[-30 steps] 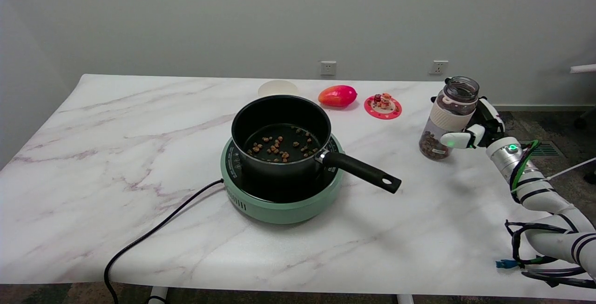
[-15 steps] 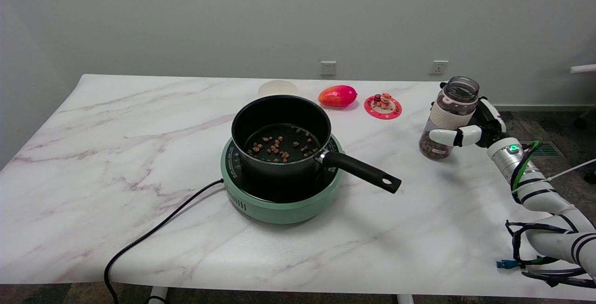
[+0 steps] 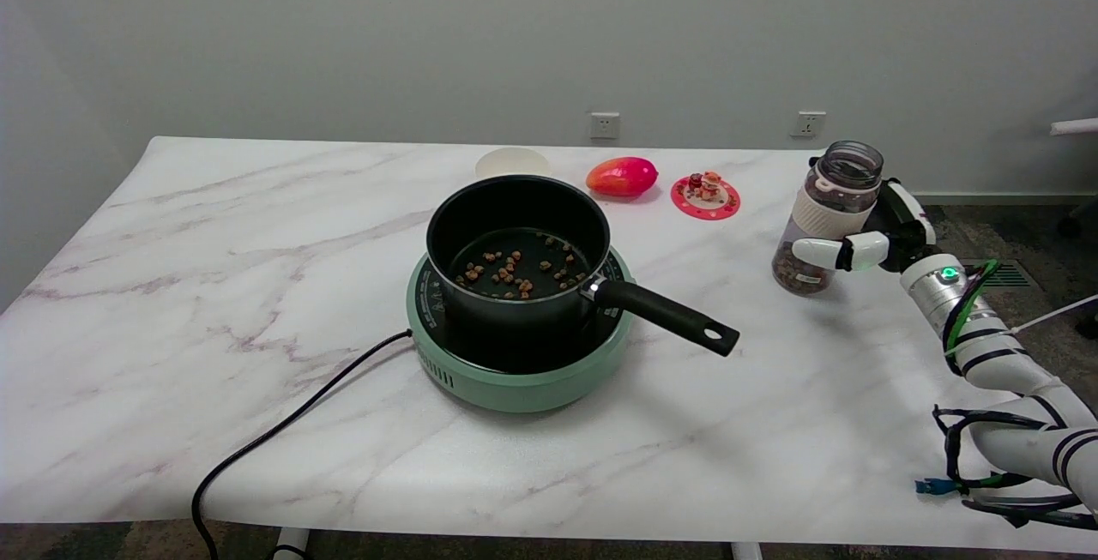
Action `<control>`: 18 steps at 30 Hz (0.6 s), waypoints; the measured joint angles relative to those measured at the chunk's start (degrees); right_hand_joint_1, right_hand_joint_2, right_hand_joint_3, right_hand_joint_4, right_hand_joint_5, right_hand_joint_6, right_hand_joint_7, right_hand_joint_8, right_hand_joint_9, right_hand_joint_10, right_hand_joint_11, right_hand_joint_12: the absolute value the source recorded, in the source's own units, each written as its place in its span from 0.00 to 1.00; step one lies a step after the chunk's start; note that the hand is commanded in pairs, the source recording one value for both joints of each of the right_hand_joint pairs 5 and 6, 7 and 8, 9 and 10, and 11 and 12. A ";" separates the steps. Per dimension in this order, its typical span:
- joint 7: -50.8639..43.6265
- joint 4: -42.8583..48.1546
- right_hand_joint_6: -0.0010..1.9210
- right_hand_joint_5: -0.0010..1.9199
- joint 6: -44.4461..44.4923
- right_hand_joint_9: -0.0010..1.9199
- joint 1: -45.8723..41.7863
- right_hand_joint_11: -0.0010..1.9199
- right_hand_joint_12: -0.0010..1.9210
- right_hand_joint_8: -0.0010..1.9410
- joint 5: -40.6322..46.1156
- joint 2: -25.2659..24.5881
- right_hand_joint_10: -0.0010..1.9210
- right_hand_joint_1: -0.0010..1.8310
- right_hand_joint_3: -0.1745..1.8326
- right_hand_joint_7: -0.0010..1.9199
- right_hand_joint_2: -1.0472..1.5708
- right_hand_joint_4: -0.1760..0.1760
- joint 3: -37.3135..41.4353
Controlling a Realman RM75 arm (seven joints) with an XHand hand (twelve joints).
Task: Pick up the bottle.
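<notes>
cream lid half behind pot

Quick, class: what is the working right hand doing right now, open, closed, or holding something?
Right hand: closed around the bottle, holding it.

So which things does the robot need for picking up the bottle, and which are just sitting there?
For the job:
- bottle, partly filled with brown bits
- right robot hand, wrapped around the bottle

Just sitting there:
- black pot with brown bits in it
- green cooker with its black cord
- red fruit
- pink coaster
- white dish
</notes>
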 measured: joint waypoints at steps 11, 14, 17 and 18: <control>-0.18 -0.62 0.35 0.35 0.03 0.48 0.41 0.29 0.29 0.61 -0.02 0.10 0.48 0.83 0.60 0.62 0.37 0.50 0.24; -0.14 -0.74 0.38 0.38 0.04 0.49 0.45 0.30 0.30 0.62 -0.02 0.15 0.49 0.83 0.63 0.63 0.36 0.50 0.28; -0.10 -0.79 0.39 0.39 0.04 0.50 0.50 0.31 0.31 0.63 -0.04 0.19 0.50 0.83 0.65 0.64 0.36 0.50 0.32; -0.08 -0.80 0.39 0.40 0.04 0.50 0.51 0.31 0.31 0.63 -0.05 0.20 0.50 0.83 0.65 0.64 0.36 0.50 0.33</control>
